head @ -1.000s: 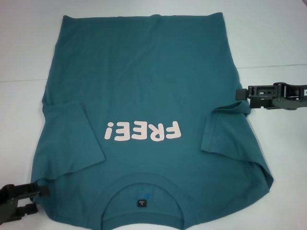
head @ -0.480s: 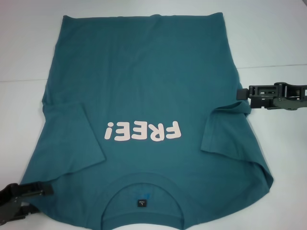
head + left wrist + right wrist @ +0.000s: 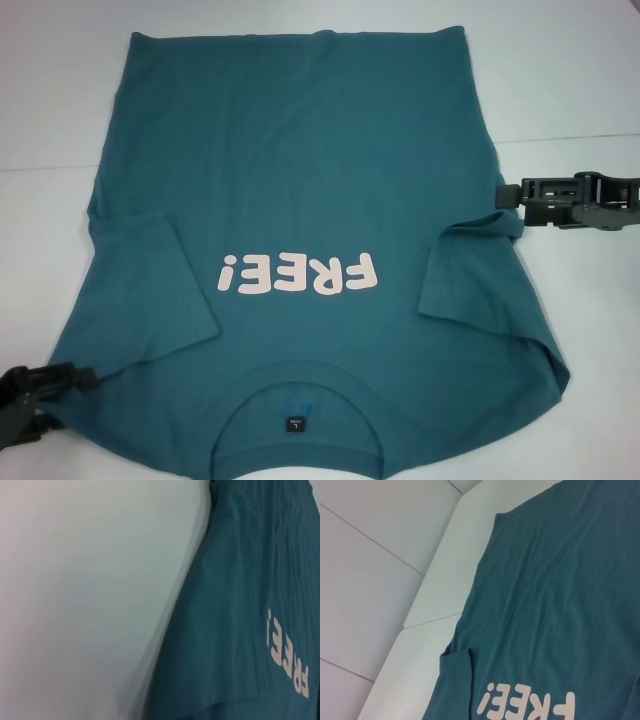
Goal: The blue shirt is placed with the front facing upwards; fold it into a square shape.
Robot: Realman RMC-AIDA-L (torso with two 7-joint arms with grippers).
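The blue shirt [image 3: 310,200] lies spread flat on the white desk [image 3: 580,80], front up, filling most of the middle of the head view. It is one soft, matte teal knit, smooth over the body with faint creases. Its round ribbed collar [image 3: 300,395] sits at the near edge, with one small dark label [image 3: 296,423] inside. The hem lies at the far side. Pale pink block lettering [image 3: 300,273] reading "FREE!" runs across the chest. Both short sleeves are folded inward over the body, one on the left [image 3: 150,290] and one on the right [image 3: 470,275], each a rough four-sided flap.

The left gripper [image 3: 88,378], dark and angular, sits at the near-left corner, its tip at the shirt's edge; its jaws are spread. The right gripper [image 3: 500,195], also dark, reaches in from the right and meets the shirt's right edge just above the folded sleeve; its jaws cannot be made out.
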